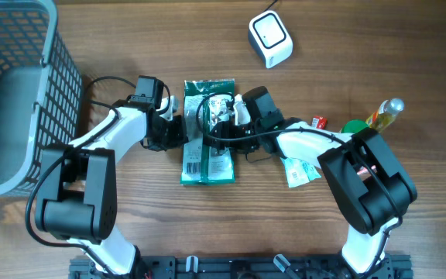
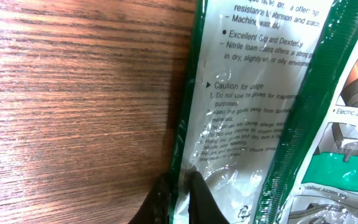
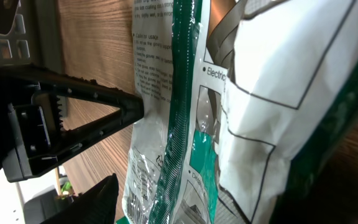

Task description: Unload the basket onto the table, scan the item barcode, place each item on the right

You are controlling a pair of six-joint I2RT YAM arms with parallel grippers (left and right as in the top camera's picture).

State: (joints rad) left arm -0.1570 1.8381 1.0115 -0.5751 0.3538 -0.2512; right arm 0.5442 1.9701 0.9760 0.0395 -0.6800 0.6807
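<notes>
The item is a flat green and white glove packet point(image 1: 207, 159) lying mid-table, with a barcode point(image 1: 193, 161) printed near its lower left corner. My left gripper point(image 1: 175, 130) is shut on the packet's left edge; in the left wrist view the film point(image 2: 253, 93) is pinched between both fingertips of that gripper point(image 2: 182, 199). From the right, my right gripper point(image 1: 224, 128) straddles the right side of the packet's middle. In the right wrist view the packet point(image 3: 185, 124) sits inside the right gripper point(image 3: 222, 205), whose jaws are open, with a gap beside the left finger point(image 3: 89, 199). A white scanner point(image 1: 270, 39) stands at the back.
A grey wire basket point(image 1: 14, 93) fills the far left. To the right lie a yellow-green bottle point(image 1: 384, 114), a small red item point(image 1: 319, 122) and a white tagged packet point(image 1: 300, 170), close to the right arm.
</notes>
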